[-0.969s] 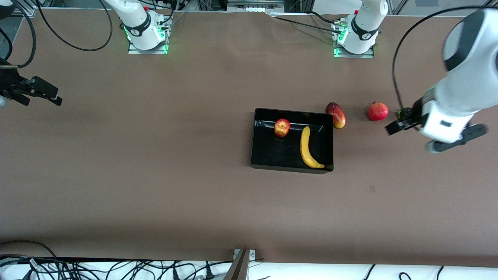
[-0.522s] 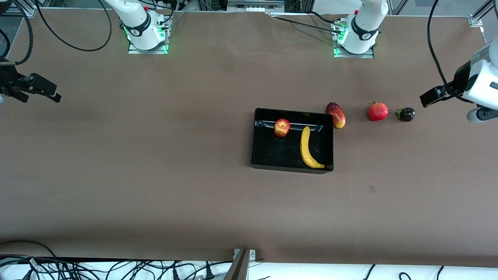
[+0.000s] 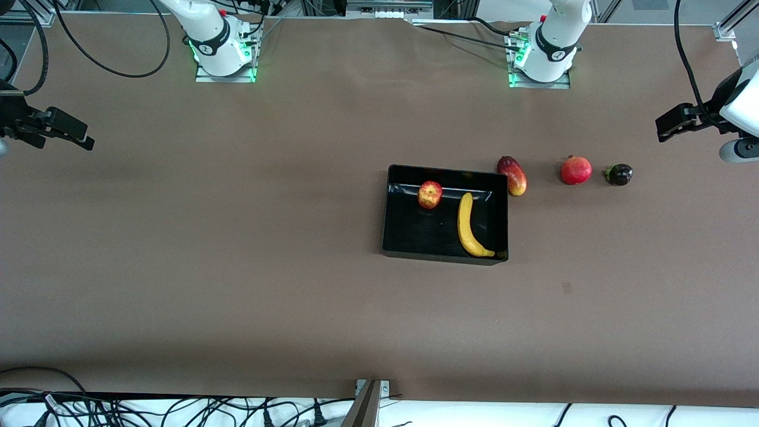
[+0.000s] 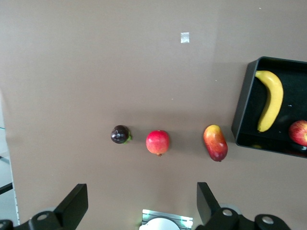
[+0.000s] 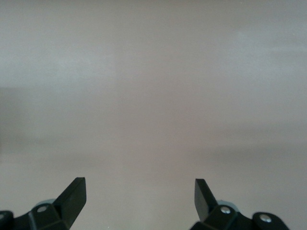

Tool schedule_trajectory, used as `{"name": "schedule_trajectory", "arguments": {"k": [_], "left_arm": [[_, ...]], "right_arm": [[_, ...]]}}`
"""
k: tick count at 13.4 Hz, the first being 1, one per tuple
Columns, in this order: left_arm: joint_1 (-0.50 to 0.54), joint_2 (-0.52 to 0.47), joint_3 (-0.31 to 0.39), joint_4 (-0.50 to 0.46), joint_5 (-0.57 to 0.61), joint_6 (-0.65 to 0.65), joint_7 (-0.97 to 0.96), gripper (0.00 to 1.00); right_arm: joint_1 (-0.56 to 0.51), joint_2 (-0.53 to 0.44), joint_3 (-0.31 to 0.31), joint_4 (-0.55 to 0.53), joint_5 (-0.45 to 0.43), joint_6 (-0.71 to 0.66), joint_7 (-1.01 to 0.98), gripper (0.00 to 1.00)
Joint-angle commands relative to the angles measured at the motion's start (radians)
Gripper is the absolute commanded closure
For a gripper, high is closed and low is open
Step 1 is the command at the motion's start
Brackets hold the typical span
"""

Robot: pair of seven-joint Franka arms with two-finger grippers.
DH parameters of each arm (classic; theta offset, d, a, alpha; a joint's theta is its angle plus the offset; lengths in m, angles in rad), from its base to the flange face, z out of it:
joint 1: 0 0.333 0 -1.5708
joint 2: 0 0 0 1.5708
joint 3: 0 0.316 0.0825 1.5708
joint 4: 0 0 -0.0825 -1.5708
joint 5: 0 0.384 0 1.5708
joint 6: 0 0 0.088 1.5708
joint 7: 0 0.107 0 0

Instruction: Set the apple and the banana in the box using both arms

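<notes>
The black box (image 3: 409, 235) sits on the table with the red, yellow-streaked apple (image 3: 430, 194) and the yellow banana (image 3: 468, 225) lying inside it, apart from each other. The left wrist view also takes in the box (image 4: 242, 113), the banana (image 4: 271, 98) and the apple (image 4: 298, 132). My left gripper (image 3: 673, 126) hangs open and empty in the air over the left arm's end of the table; its fingers (image 4: 76, 206) frame bare table. My right gripper (image 3: 82, 135) is open and empty over the right arm's end, above bare table in its own view (image 5: 139, 196).
Three fruits lie in a row beside the box toward the left arm's end: a red-yellow mango (image 3: 513, 175), a red pomegranate (image 3: 576, 170) and a small dark round fruit (image 3: 619, 174). The arm bases (image 3: 539, 59) stand along the table's edge farthest from the front camera.
The left arm has swung up and away from the row of fruits toward its end of the table, uncovering the dark round fruit. The right gripper drifted slightly toward the bases.
</notes>
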Motion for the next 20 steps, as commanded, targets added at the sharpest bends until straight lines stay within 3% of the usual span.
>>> {"name": "schedule_trajectory", "arguments": {"k": [1, 4, 6, 7, 9, 10, 13, 20], "left_arm": [[0.029, -0.032, -0.001, -0.003, -0.049, -0.031, 0.099, 0.00], [0.023, -0.079, 0.069, -0.024, -0.139, -0.022, 0.167, 0.00], [-0.111, -0.098, 0.201, -0.042, -0.153, -0.025, 0.170, 0.00], [-0.224, -0.109, 0.310, -0.056, -0.153, -0.027, 0.170, 0.00], [-0.547, -0.138, 0.636, -0.096, -0.153, -0.022, 0.170, 0.00], [-0.661, -0.162, 0.763, -0.122, -0.155, -0.008, 0.169, 0.00], [-0.695, -0.214, 0.780, -0.212, -0.155, 0.047, 0.141, 0.00], [-0.712, -0.221, 0.780, -0.220, -0.178, 0.035, 0.092, 0.00]], "right_arm": [[-0.001, -0.036, 0.009, -0.027, -0.023, -0.011, 0.021, 0.00], [-0.001, -0.045, 0.011, -0.034, -0.025, -0.012, 0.022, 0.00], [-0.002, -0.063, 0.009, -0.060, -0.024, 0.005, 0.019, 0.00], [-0.002, -0.071, 0.009, -0.062, -0.023, 0.003, 0.019, 0.00], [-0.002, -0.079, 0.008, -0.064, -0.023, -0.011, 0.010, 0.00], [-0.002, -0.079, 0.004, -0.062, -0.023, -0.018, -0.011, 0.00], [-0.002, -0.069, 0.004, -0.053, -0.023, -0.018, -0.019, 0.00], [-0.001, -0.057, 0.004, -0.048, -0.022, -0.018, -0.019, 0.00]]}}
